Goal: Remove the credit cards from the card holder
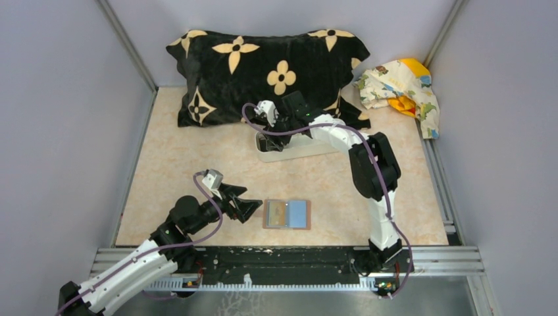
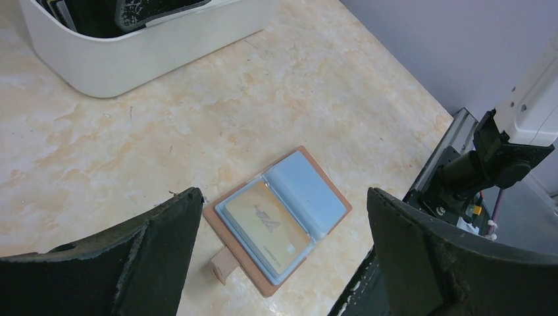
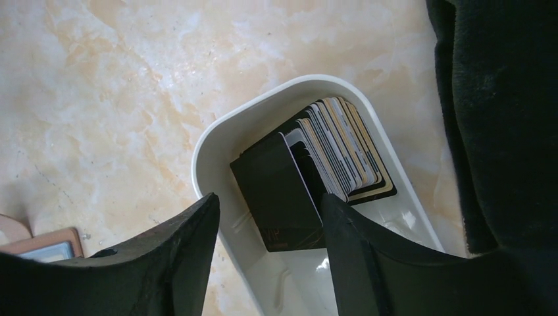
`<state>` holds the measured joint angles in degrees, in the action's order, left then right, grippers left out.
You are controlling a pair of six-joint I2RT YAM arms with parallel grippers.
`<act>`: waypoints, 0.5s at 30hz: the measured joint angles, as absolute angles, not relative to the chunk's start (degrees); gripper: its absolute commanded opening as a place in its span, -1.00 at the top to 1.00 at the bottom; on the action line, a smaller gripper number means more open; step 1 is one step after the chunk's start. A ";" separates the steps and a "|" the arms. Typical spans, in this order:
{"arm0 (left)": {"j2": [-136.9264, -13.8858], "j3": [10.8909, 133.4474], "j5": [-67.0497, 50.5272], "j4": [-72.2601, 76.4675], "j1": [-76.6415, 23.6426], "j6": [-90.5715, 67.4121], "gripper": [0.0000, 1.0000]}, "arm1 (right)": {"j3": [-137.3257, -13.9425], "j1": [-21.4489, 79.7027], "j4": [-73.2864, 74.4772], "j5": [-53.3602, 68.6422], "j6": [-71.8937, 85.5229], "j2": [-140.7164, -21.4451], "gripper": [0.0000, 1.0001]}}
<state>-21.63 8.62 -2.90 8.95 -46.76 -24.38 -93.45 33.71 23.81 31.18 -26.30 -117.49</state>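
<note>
Marbled tabletop [image 1: 191, 164], open card holder [image 1: 287, 214], maybe 1 card [image 2: 266, 227]

Brown card holder [image 1: 297, 214] lies open flat, blue inside, tan-yellow credit card [image 2: 266, 227] in one pocket, more credit cards [image 3: 342, 151] upright in white tray [image 3: 209, 141]

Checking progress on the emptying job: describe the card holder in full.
The card holder lies open and flat on the table, near its front edge, just right of the open left gripper, which does not touch it. Its outside and rim look like brown leather, with a closing tab sticking out on one side. The inside is light blue with slot pockets. One tan-yellow card sits in one half; the other half shows no card.
</note>
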 measured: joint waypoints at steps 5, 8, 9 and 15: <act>-21.82 8.62 -2.92 9.06 -46.76 -24.36 -1.00 | -90.78 33.74 20.18 30.89 -24.29 -115.68 -0.18; -22.09 8.62 -2.96 9.10 -46.76 -24.34 -1.00 | -89.19 33.74 17.85 29.41 -23.22 -113.40 0.15; -22.13 8.62 -2.96 9.10 -46.76 -24.34 -1.00 | -88.51 33.74 16.75 28.62 -22.74 -112.42 0.38; -22.13 8.62 -3.05 9.50 -46.76 -24.34 -1.00 | -87.61 33.74 10.63 23.94 -19.33 -109.75 1.00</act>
<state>-22.13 8.62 -3.05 9.50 -46.76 -24.34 -87.61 33.74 10.63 23.94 -19.33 -109.75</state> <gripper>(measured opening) 0.998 0.011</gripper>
